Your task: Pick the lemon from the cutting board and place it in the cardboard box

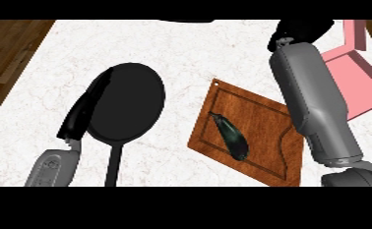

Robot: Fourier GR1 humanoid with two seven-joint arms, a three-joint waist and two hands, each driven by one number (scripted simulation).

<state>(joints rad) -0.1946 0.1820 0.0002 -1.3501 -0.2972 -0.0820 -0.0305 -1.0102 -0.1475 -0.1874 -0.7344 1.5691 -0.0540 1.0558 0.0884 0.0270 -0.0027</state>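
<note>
Item: white marble-patterned bench [181, 51], dark wood floor visible at far left

Item: brown wooden cutting board [251, 134] with a groove round its edge, lying skewed at centre right. On it rests a dark, glossy, elongated vegetable [231, 135] that looks like an aubergine; no lemon shows on the board or anywhere else

Item: black round frying pan [127, 102], left of the board, handle pointing to the near edge

Item: pink open box [349, 75] at far right, partly cut off; it is pink, not cardboard-brown, and its inside is hidden

Item: right hand [298, 31], black, stretched far up beside the box on a grey forearm that crosses the board's right edge, likely at the drop-off spot; whether its fingers are clenched or released cannot be told

Item: left hand [80, 110], fingers straight and released, lying along the pan's left rim, seemingly idle

Writing or brands: none legible
</note>
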